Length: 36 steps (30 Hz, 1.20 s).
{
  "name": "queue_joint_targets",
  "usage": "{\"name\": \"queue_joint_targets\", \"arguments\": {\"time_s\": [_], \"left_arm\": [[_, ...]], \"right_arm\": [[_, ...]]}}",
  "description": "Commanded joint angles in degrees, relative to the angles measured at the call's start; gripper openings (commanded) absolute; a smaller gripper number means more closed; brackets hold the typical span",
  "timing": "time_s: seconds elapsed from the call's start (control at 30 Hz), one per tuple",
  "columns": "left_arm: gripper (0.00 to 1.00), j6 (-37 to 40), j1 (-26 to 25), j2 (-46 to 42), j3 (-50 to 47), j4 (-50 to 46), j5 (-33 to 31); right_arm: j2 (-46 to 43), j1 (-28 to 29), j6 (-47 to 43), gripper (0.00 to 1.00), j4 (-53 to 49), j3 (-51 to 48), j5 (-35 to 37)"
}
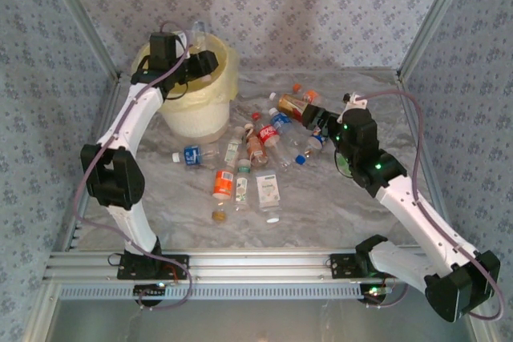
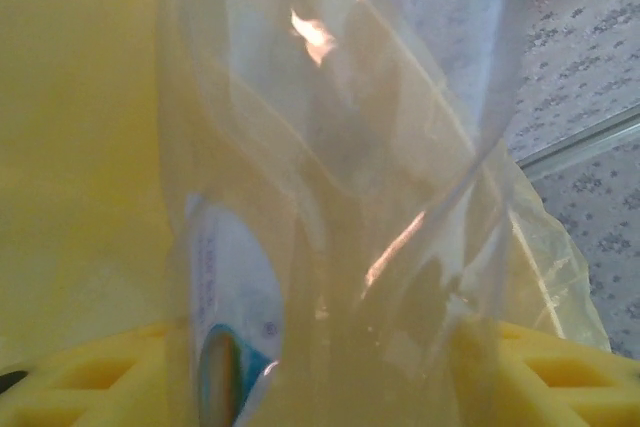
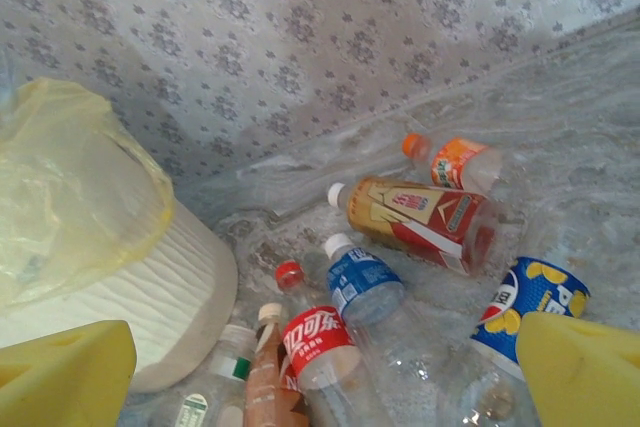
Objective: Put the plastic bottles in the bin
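clear plastic bottle (image 2: pixel 340 197) inside left gripper (image 1: pixel 200 62), over bin (image 1: pixel 196 114), grip unclear, right gripper (image 3: pixel 325 377) released above loose bottles (image 3: pixel 415 217)

Floral-patterned walls (image 1: pixel 321 6), seemingly marbled grey tabletop (image 1: pixel 321 206)

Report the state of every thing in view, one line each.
bin: upright, bag-lined, open-topped.
clear bottle: between the fingers of the left tool, above the bin.
left tool: around the clear bottle; whether it grips cannot be told.
other bottles: lying on the table, outside the bin.
right tool: open, empty, above the other bottles.
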Motion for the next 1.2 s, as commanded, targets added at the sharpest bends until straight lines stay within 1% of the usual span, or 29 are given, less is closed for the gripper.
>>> {"name": "queue_joint_targets", "arguments": {"time_s": [0.0,0.1,0.23,0.37,0.43,0.5,0.67,0.77,0.83,0.87,0.93,1.0,1.1,1.17], "left_arm": [[0.69,-0.17,-0.12,0.30,-0.12,2.01,3.48],[0.75,0.01,-0.09,0.24,-0.13,1.84,3.38],[0.76,0.20,-0.09,-0.13,-0.15,1.97,3.64],[0.79,0.70,-0.11,-1.22,-0.31,1.69,3.58],[0.80,1.18,-0.10,-2.07,-0.39,1.14,2.68],[0.82,1.80,-0.09,-3.67,-0.65,0.48,1.43],[0.88,2.49,-0.09,-9.08,-2.42,0.88,1.29],[0.92,2.56,-0.14,-13.09,-5.14,2.79,2.09],[0.95,2.38,-0.12,-15.78,-7.52,4.70,2.71],[0.96,2.18,-0.17,-17.22,-8.94,5.92,3.31],[0.98,2.03,-0.18,-19.70,-11.47,8.02,5.63],[0.98,1.92,-0.31,-22.42,-14.67,10.09,8.72],[0.98,0.89,-1.46,-26.68,-20.75,14.32,11.92],[0.98,0.32,-2.99,-29.75,-25.35,17.50,13.96]], "right_arm": [[0.21,-0.63,0.69,1.00,-2.83,2.01,0.92],[0.41,-1.25,0.88,1.00,-3.40,1.46,1.11],[0.62,-2.46,0.96,1.00,-5.26,0.78,1.19],[0.08,-5.12,2.43,1.00,-7.98,-0.93,0.70],[-0.29,-7.17,5.67,1.00,-10.53,-1.91,0.40],[-0.34,-10.84,8.42,1.00,-14.37,-2.61,-1.00],[0.68,-22.40,16.00,1.00,-22.71,-5.39,-7.75],[1.56,-27.17,21.53,1.00,-23.93,-7.33,-11.46],[2.18,-29.12,24.93,1.00,-23.93,-8.35,-13.09],[2.59,-29.89,27.78,1.00,-25.66,-8.64,-13.12],[3.28,-30.99,33.53,1.00,-26.93,-8.84,-12.90],[4.02,-32.27,40.85,1.00,-28.99,-9.29,-13.66],[4.88,-34.11,46.54,1.00,-24.72,-11.39,-18.99],[6.02,-35.12,50.60,1.00,-22.67,-11.90,-20.98]]}}
